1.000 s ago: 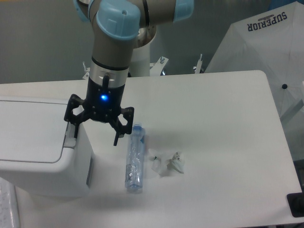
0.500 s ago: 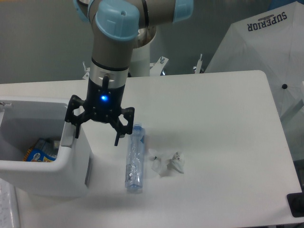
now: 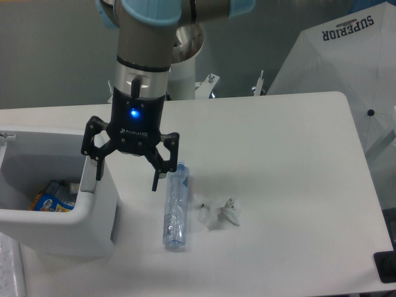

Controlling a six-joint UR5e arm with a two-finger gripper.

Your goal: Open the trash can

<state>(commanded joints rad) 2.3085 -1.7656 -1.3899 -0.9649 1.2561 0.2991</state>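
Trouble could come from the gripper [image 3: 128, 178], its 2 jaws spread wide and holding nothing: one finger hangs over the trash can [image 3: 59, 213] rim, which sits open beneath it, the other over the gap between can and bottle, so a careless drop might snag either.

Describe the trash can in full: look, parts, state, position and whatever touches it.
The trash can is a large, boxy white bin with rounded corners, apparently plastic, standing upright at the table's left edge and partly cropped by the frame. Its top is open, no lid covering the mouth, and colourful packaging lies inside. A grey button sits at the right rim. The open gripper hangs over that rim, one finger close to the button; contact is unclear. A clear bottle lies just right, apart from it.
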